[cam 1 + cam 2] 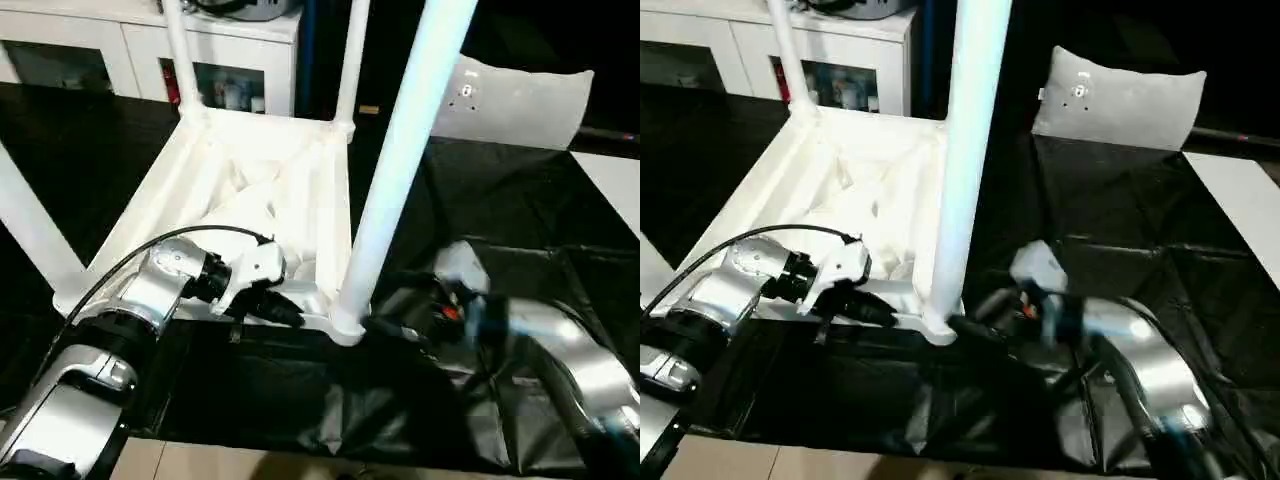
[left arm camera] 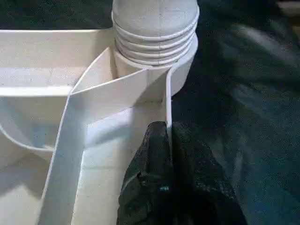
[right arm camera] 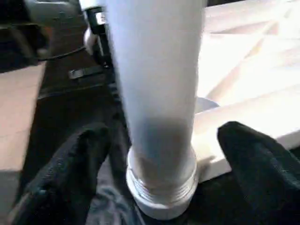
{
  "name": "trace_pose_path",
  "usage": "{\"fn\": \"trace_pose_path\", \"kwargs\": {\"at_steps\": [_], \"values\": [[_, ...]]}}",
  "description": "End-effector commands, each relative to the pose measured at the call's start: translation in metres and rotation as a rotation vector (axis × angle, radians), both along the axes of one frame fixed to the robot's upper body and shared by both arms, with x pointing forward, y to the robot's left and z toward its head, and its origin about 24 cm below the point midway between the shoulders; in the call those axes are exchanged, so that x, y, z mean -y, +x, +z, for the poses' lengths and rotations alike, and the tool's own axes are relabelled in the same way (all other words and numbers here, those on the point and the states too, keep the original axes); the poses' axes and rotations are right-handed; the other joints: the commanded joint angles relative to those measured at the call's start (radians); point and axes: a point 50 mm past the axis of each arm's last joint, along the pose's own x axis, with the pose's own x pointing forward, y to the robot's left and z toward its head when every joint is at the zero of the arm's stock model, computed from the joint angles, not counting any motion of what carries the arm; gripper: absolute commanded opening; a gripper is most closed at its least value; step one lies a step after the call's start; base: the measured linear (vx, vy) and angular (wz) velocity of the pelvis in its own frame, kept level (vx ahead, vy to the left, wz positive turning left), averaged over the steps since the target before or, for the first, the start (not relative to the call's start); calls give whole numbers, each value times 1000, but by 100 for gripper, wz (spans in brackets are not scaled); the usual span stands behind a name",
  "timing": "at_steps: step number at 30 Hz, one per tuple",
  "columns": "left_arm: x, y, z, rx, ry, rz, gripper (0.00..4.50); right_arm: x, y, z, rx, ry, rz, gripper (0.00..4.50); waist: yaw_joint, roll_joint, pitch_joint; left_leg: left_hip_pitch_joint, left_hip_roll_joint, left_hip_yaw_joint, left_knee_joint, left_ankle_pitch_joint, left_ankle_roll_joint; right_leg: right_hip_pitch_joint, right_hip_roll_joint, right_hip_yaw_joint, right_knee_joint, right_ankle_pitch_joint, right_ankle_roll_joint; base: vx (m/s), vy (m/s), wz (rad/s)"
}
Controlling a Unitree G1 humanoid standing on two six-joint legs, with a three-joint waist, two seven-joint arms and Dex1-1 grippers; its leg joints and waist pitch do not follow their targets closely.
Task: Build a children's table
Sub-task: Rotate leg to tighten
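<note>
Four white legs are seen rising from the upturned table top (image 1: 250, 190), which lies ribbed side up on a black sheet (image 1: 500, 200) spread over the desk. One leg (image 1: 400, 170) stands in the near corner socket (image 1: 345, 325) closest to the robot's right, its ridged lower end seated in the round collar. Two more legs (image 1: 180, 55) are set in the far corners, and a fourth (image 1: 30, 230) slants up at the robot's left.

The left claw (image 1: 285, 310) is placed at the near edge of the top, just beside that near socket. In the left wrist view its fingers (image 2: 154, 187) are pressed together on the thin upright rim wall of the top, one on each side of it, with the ridged leg base directly beyond.

The right claw (image 3: 159, 178) is held at the foot of the near leg from the other side, over the black sheet. Its fingers (image 3: 70, 168) are spread wide, one on each side of the leg's ridged base, apart from it.

Behind the top, a white cabinet (image 1: 120, 50) with glass doors is seen, and a grey-white curved panel stands at the far right.
</note>
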Motion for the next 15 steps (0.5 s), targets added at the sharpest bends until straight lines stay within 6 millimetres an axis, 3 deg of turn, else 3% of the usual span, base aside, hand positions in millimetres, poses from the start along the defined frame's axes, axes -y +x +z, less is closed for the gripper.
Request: {"fn": "trace_pose_path", "kwargs": {"at_steps": [1,6,15], "values": [[4,-10,-8,-55,65,-92,0,0,2,2,-9,4,47,389,0,13,-64,-19,26,22,-77,18,61,86,-62,30,-44,-54,-288,0,0,0],[7,-7,-3,-11,76,-108,0,-6,4,0,-64,-10,177,338,6,14,-61,-17,27,23,-78,-14,57,83,-63,29,-50,-119,-278,0,0,0],[6,-7,-3,-4,86,-107,0,-12,15,-3,-87,-16,228,260,6,14,-64,-20,23,23,-77,3,43,86,-62,28,-48,-105,-280,0,0,0]]}}
